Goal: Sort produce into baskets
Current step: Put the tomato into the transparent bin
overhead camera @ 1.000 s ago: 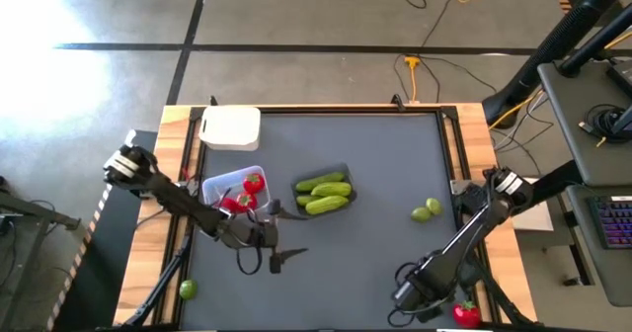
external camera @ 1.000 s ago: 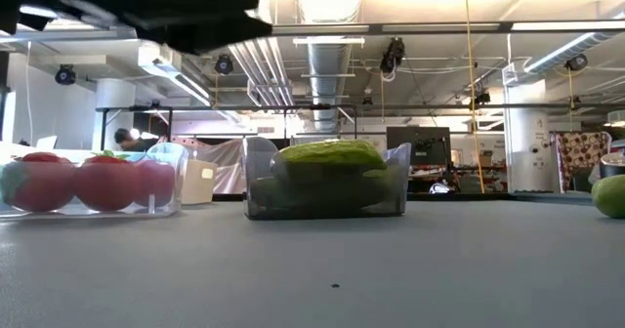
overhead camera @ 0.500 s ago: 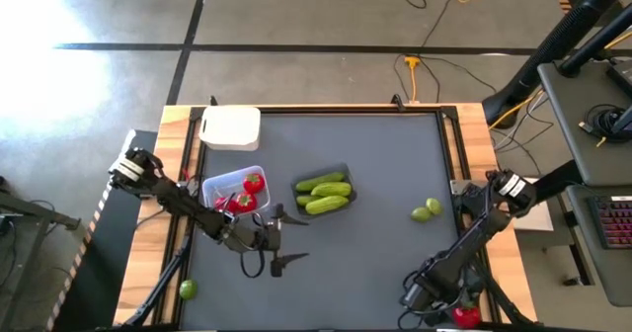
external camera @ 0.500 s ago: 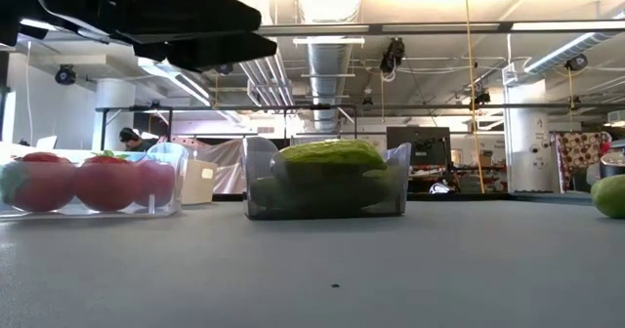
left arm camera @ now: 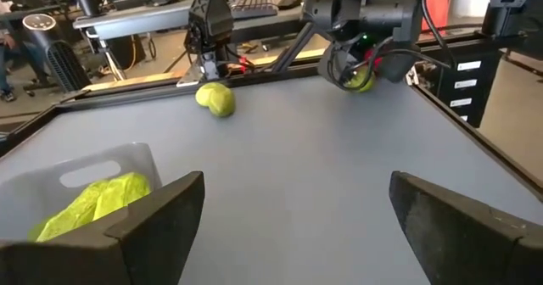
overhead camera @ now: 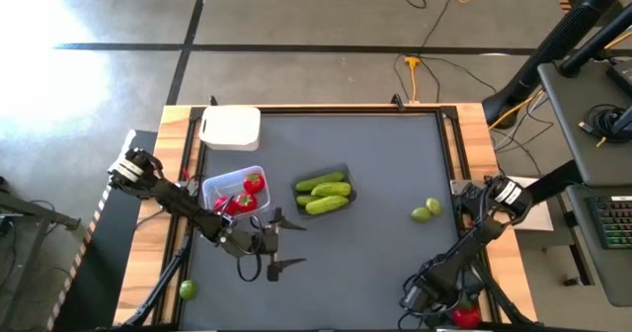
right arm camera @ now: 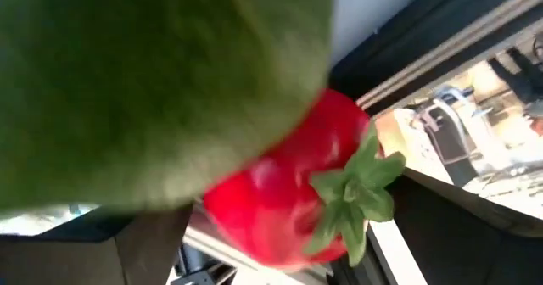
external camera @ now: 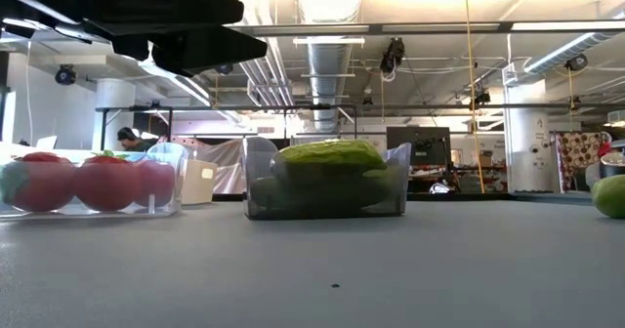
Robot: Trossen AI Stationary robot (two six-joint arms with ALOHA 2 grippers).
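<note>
A clear tub (overhead camera: 233, 188) holds red fruits (overhead camera: 253, 183). A dark tub (overhead camera: 324, 194) holds green cucumbers (overhead camera: 326, 188). A white tub (overhead camera: 230, 127) stands at the far left. My left gripper (overhead camera: 284, 243) is open and empty, near the dark tub's near-left side. Two green balls (overhead camera: 427, 211) lie at the right. My right gripper (overhead camera: 433, 297) is at the near right corner, still open and starting to close on a red fruit (overhead camera: 465, 315) on the table's rim. Another green ball (overhead camera: 188, 290) lies on the mat's edge at the near left. My right gripper holds nothing yet; a blurred green shape fills much of the right wrist view. The gripper points down over the near right corner, with the red fruit (right arm camera: 280, 209) right behind the green shape.
The wooden frame (overhead camera: 178, 174) and black rails edge the grey mat (overhead camera: 375, 154). The mat's middle and far right are bare. In the low view the clear tub (external camera: 88, 184), the dark tub (external camera: 327, 180) and a ball (external camera: 610, 195) stand in a row.
My right gripper has gone toward the near right corner, closer to the red fruit on the rim. My left gripper has shifted a little toward the near edge and stayed open.
</note>
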